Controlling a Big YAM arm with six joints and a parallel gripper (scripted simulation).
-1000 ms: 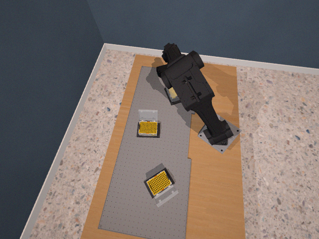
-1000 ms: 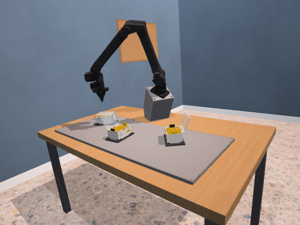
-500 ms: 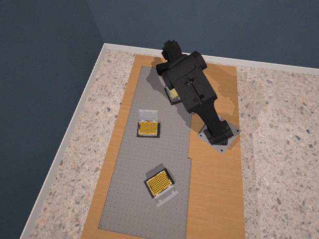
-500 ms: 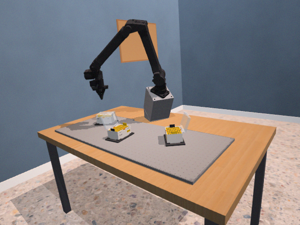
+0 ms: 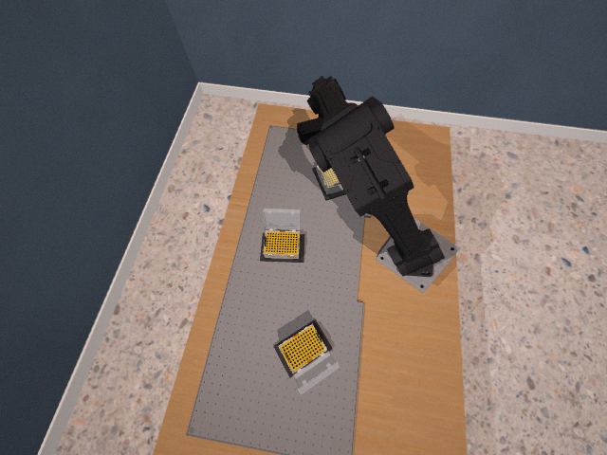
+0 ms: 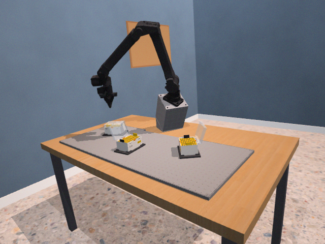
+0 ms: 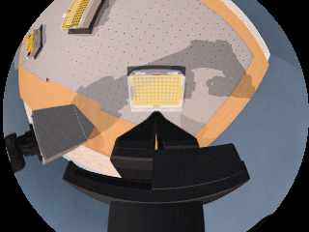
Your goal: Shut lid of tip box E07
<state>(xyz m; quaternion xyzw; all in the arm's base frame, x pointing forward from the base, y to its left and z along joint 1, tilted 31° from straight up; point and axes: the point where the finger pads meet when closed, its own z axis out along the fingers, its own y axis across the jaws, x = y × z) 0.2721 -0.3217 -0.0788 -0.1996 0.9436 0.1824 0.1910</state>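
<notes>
Black two-fingered pincer [image 6: 109, 104] [image 7: 156, 115], clenched on nothing, above the closed-lidded white tip box [image 6: 114, 128] [image 7: 156, 90], presumably E07, near the surface's [image 5: 279, 113] [image 6: 262, 147] [image 7: 265, 63] far-left corner in the exterior view. An incompletely pressed front edge could leave the lid unlatched.

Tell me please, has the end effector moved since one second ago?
Yes, slightly. In the exterior view, the end effector moved up, a little farther above the far-left box.
</notes>
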